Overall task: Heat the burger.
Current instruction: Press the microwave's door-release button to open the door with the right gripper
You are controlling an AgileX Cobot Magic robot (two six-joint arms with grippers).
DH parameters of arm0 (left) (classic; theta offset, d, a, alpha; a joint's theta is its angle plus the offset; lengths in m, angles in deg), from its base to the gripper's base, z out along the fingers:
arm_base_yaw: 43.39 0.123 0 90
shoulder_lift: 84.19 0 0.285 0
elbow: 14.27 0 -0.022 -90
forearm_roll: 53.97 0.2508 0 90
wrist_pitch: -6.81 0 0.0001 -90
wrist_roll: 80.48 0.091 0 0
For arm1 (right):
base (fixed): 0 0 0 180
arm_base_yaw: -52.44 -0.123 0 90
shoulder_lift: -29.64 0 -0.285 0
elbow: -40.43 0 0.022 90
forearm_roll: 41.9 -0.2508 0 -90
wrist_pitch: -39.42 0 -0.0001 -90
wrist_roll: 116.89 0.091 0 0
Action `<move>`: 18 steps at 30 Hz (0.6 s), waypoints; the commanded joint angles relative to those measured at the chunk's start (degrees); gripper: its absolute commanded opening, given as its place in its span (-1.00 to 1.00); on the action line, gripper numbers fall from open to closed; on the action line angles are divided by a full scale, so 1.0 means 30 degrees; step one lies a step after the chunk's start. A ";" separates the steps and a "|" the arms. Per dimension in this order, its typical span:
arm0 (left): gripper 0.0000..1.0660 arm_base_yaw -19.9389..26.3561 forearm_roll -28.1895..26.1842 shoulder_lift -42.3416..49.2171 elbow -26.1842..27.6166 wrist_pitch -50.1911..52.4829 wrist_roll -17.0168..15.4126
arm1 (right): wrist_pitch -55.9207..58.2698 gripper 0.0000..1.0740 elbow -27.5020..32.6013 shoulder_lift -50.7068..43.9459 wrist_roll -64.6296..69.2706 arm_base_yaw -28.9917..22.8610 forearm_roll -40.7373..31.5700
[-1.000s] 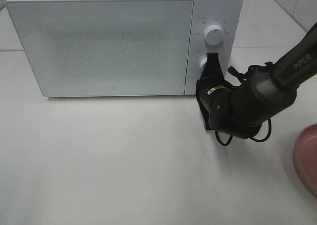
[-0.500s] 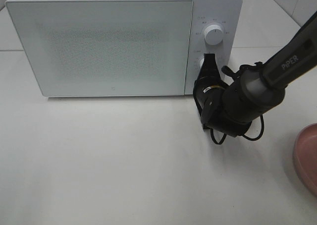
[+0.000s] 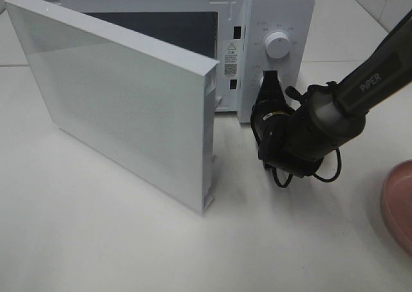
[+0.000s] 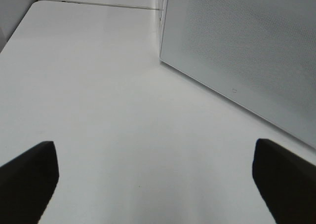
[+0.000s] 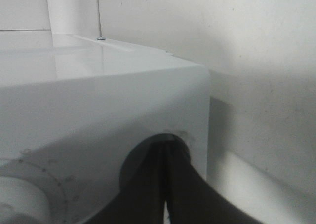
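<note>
White microwave sits at the back of the counter. Its door stands open, hinged on the left and angled out over the counter. The dark cavity is partly hidden by the door. The burger shows in no view, so I cannot tell where it is.

Right gripper has its fingers pressed together and holds nothing. Its tip is against the control panel just below the upper knob, and in the right wrist view it sits in a round recess.

Left gripper is spread wide and empty, low over bare counter beside the door face.

Pink plate is at the right edge of the counter, well apart from the microwave.
</note>
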 commanded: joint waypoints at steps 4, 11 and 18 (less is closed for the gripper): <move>0.92 0.0095 -0.0095 0.0363 0.0000 0.0191 0.0019 | -0.2941 -1.00 -0.1471 -0.0134 -0.0248 0.0668 0.1795; 0.92 0.0095 -0.0095 0.0363 0.0000 0.0191 0.0019 | -0.2177 -1.00 -0.1471 -0.0134 -0.0267 0.0668 0.1795; 0.92 0.0095 -0.0095 0.0363 0.0000 0.0191 0.0019 | -0.2063 -1.00 -0.1432 -0.0267 -0.0229 0.0516 0.1967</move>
